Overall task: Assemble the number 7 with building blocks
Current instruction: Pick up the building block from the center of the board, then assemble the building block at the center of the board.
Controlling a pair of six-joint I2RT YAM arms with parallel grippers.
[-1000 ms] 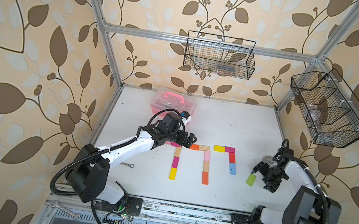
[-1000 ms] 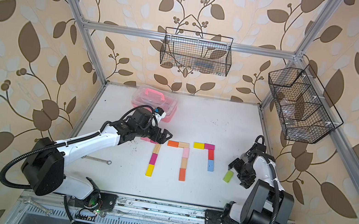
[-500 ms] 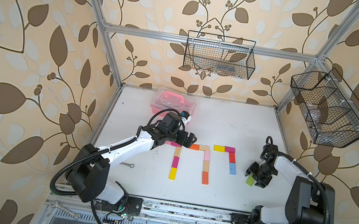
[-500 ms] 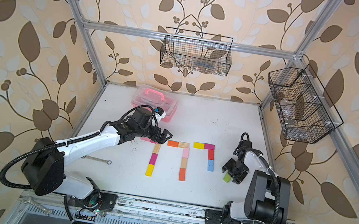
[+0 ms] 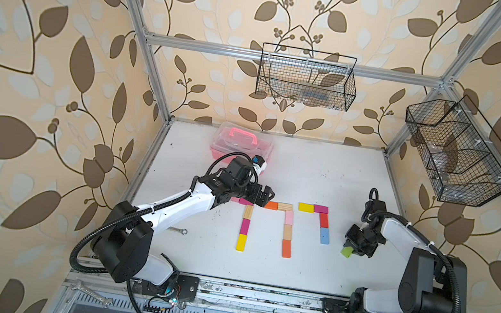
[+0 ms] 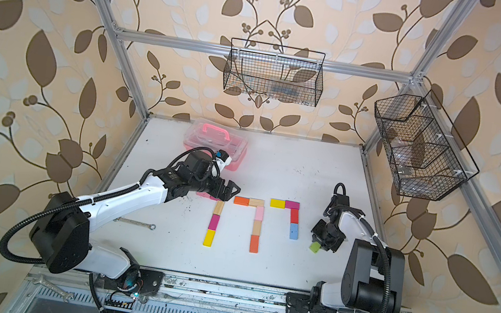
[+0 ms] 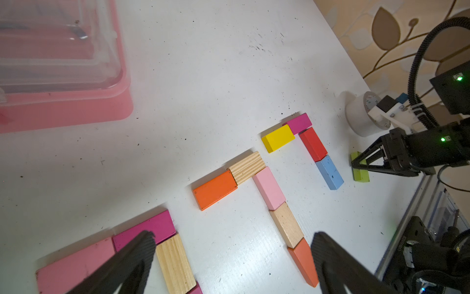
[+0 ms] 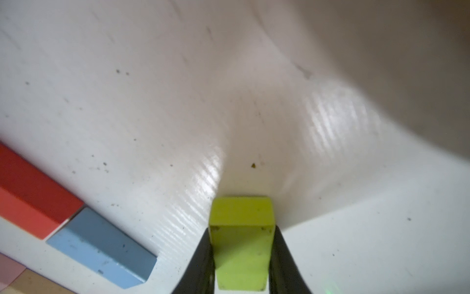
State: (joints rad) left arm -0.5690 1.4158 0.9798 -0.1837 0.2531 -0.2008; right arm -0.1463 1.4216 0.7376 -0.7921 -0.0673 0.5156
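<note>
The left gripper (image 7: 232, 238) hangs with its jaws wide apart above the magenta block (image 7: 152, 226) that forms the corner of the leftmost 7 (image 5: 244, 226), on the left half of the table (image 5: 307, 172). A middle 7 (image 5: 287, 232) lies just beside it. Next comes a shorter 7 (image 5: 323, 220) that ends in a blue block (image 5: 324, 235). Right of that, apart from it and near the table's right edge, the right gripper (image 8: 241, 229) is clamped on the green block (image 8: 241, 211), one finger on each long side.
</note>
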